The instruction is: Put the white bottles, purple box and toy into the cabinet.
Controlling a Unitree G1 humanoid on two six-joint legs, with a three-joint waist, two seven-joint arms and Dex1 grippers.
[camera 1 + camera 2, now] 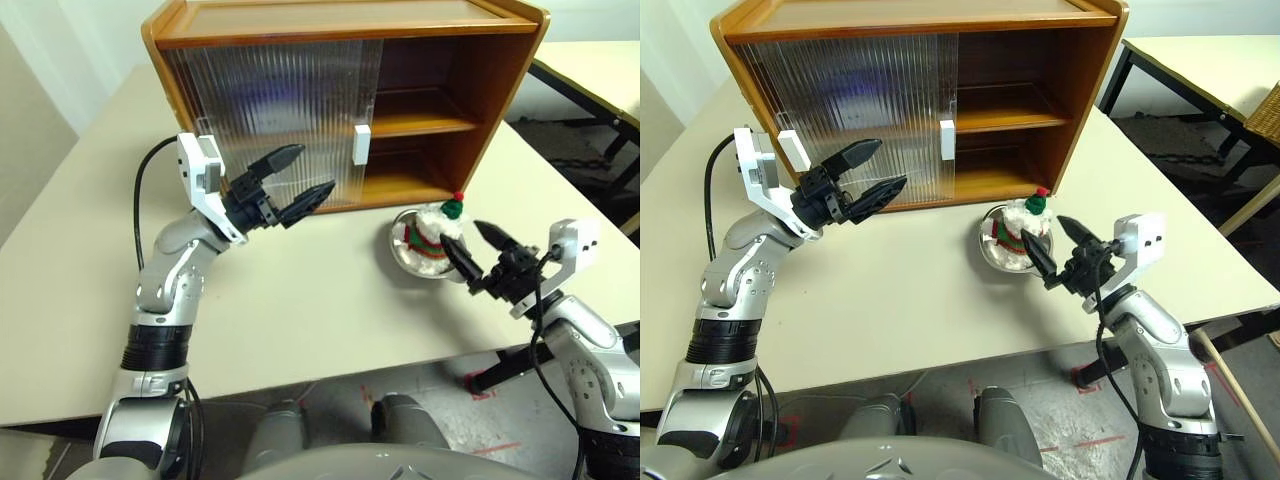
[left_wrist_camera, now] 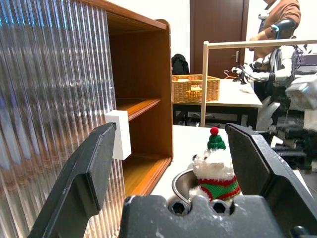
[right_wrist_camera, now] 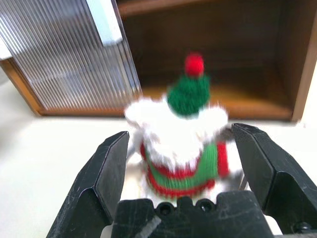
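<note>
The toy is sitting in a steel bowl on the counter, at five o'clock from the cabinet. The right tool is gaping beside it; the left tool is gaping before the sliding door.

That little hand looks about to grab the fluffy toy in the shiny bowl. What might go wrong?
The toy sits in a steel bowl that rests loose on the table, so the open right gripper might nudge the bowl or pinch its rim with the plush. The bowl stands close before the cabinet, so a push could slide it against the wood. Soft fluff may also slip from the black fingers.
</note>
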